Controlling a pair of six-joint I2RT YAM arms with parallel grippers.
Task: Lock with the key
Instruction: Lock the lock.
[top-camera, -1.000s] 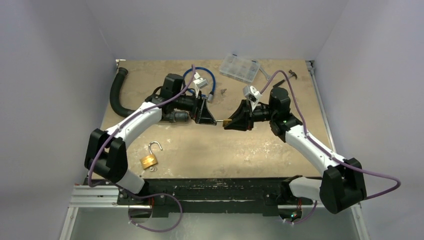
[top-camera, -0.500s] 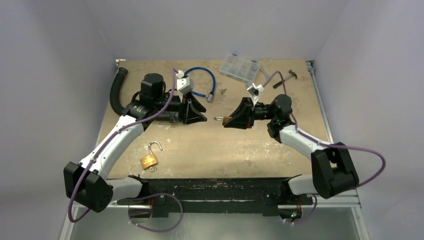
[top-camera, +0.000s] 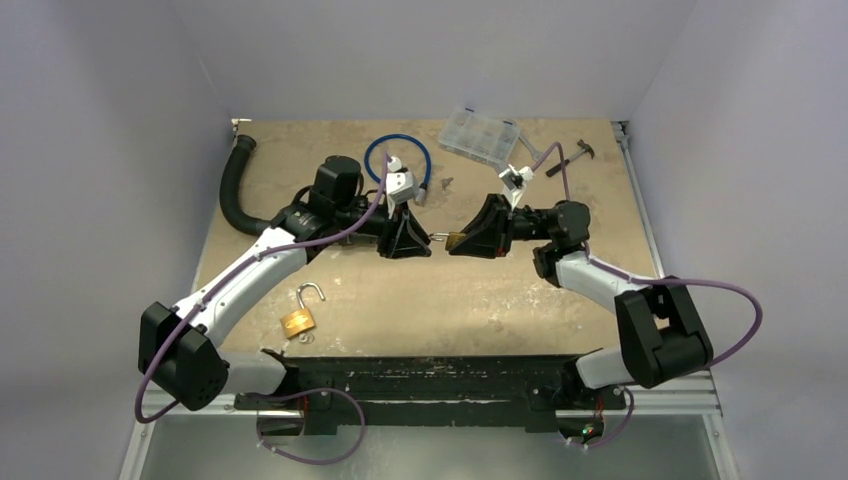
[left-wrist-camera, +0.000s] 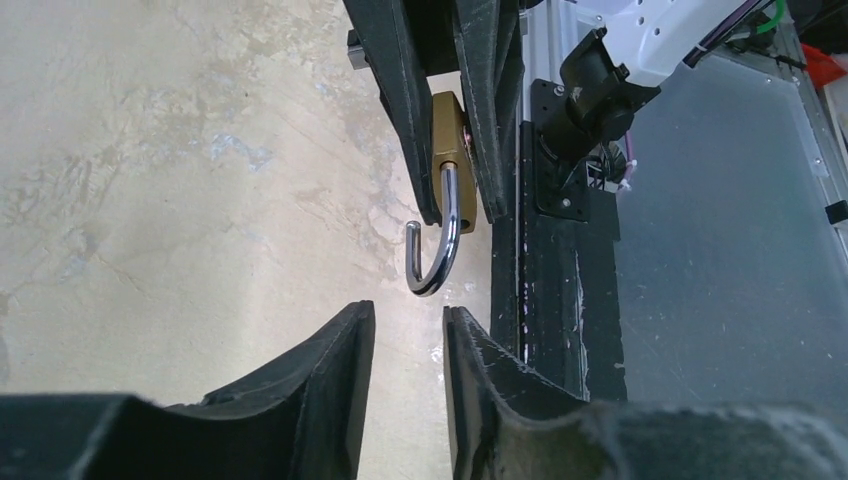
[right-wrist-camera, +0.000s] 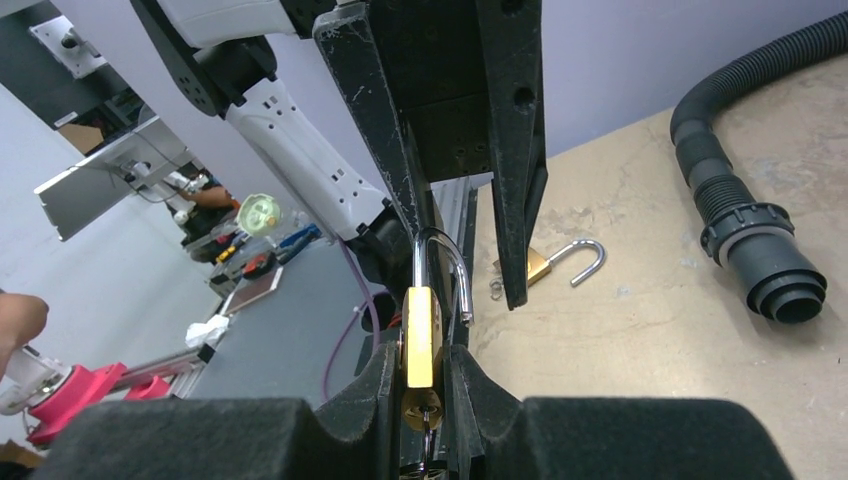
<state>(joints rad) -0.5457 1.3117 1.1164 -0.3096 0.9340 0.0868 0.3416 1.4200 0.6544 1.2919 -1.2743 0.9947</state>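
Note:
My right gripper (right-wrist-camera: 422, 352) is shut on the body of a brass padlock (right-wrist-camera: 418, 335), seen again from above (top-camera: 456, 240). Its steel shackle (left-wrist-camera: 445, 250) stands open and points at the left gripper. The key (right-wrist-camera: 425, 424) sits in the keyhole at the padlock's base, between the right fingers. My left gripper (left-wrist-camera: 408, 315) is open with a narrow gap and nothing in it. It faces the shackle's curved end, just short of touching. From above, the left gripper (top-camera: 424, 241) and the right gripper (top-camera: 468, 241) meet tip to tip mid-table.
A second brass padlock (top-camera: 298, 321) lies near the front left with its shackle open, a small ring beside it. A black hose (top-camera: 232, 190) curves at the back left. A blue cable (top-camera: 425, 157), a clear plastic box (top-camera: 480, 135) and a small tool (top-camera: 583, 148) sit at the back.
The left gripper drew back to the left, then came back up to the shackle with its jaws much narrower. The right gripper kept the padlock in about the same place.

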